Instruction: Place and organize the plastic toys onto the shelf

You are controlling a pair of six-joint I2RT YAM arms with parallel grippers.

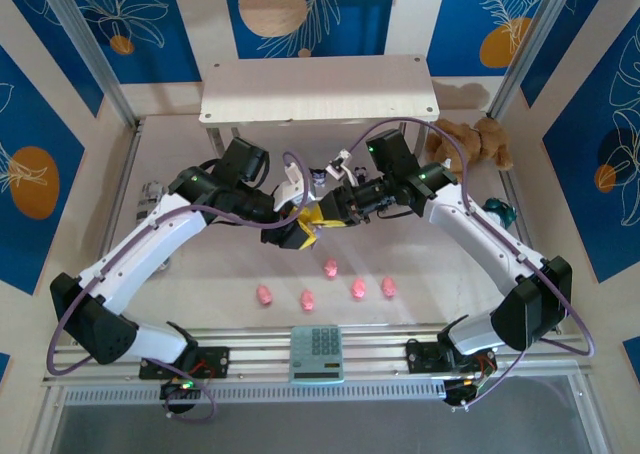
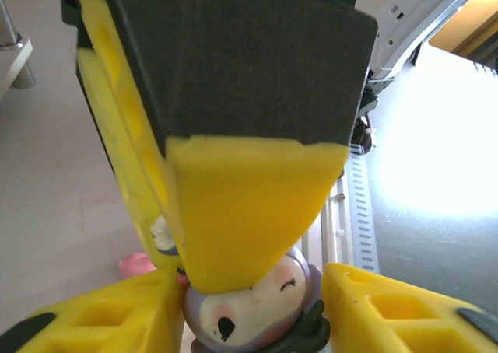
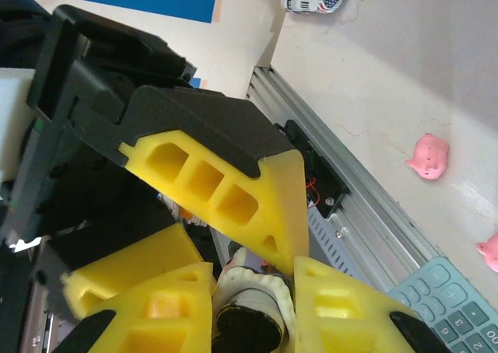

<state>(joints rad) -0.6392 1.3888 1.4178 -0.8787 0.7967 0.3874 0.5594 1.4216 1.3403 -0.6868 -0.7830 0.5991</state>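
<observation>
- The two arms meet over the middle of the bench [image 1: 220,274], nose to nose, between the shelf [image 1: 320,89] at the far side and the pigs [image 1: 358,288].
- One dark figure [image 2: 249,310], with a white face and a shut eye, sits up off the bench between both claws at once.
- The left claw [image 2: 255,291] is about half open, its yellow fingers [image 2: 148,306] touching the figure on either side. It seems to be letting go of it, though the view is too close to be sure.
- The right claw [image 3: 255,279] is narrow, closed on the same figure from the opposite side. One of its fingers lies across the figure's head.
- Five pigs lie on the bench nearer the arm bases, four in a loose row and one just behind, all well apart from the shelf.
- A calculator [image 1: 317,354] rests on the near rail, and a bear [image 1: 475,139] sits to the right of the shelf.
</observation>
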